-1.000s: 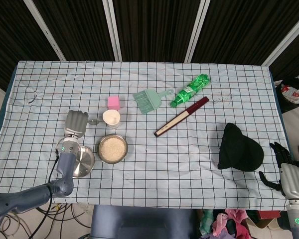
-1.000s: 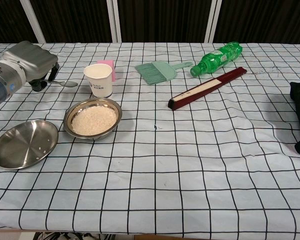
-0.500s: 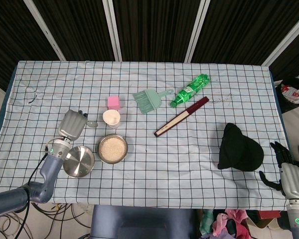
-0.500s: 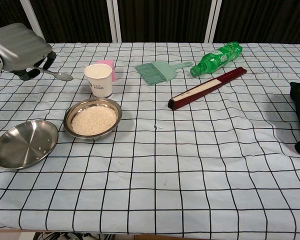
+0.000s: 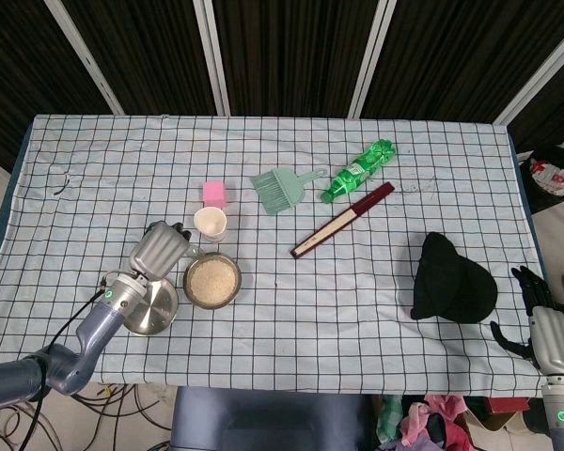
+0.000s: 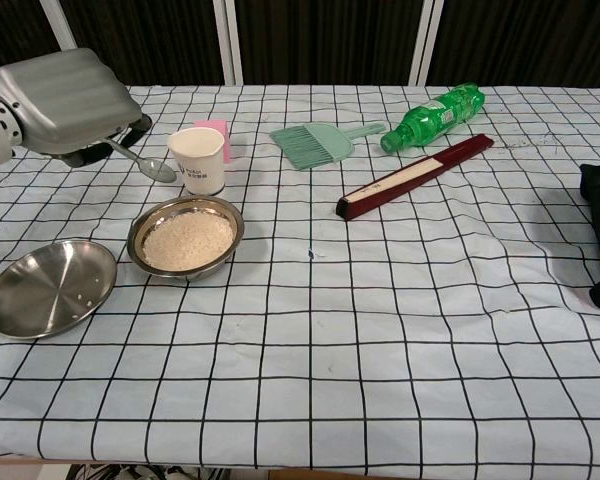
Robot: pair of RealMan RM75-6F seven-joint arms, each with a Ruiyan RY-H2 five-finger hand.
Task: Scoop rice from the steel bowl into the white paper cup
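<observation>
We hold a small metal spoon (image 6: 140,160) in our left hand (image 6: 62,88), with the fingers closed around its handle. The spoon's bowl points down and to the right, above the desk (image 6: 400,330) and just left of the white paper cup (image 6: 198,158). The hand hangs over the left part of the desk, above the gap between the cup and the empty steel plate (image 6: 48,287).

The steel bowl (image 6: 186,236) stands just in front of the cup and holds a flat layer of white rice (image 6: 187,240). The cup is empty. The steel plate lies left of the bowl, very near it, with a few grains on it. A pink block (image 6: 221,132) stands right behind the cup.

Farther right lie a green brush (image 6: 315,142), a green bottle (image 6: 432,116) and a closed dark red fan (image 6: 412,176). The wide front part of the desk is free. A black cloth (image 5: 454,279) lies near the right edge.

Our right hand (image 5: 543,331) rests beyond the front right corner, with nothing in it and the fingers apart.
</observation>
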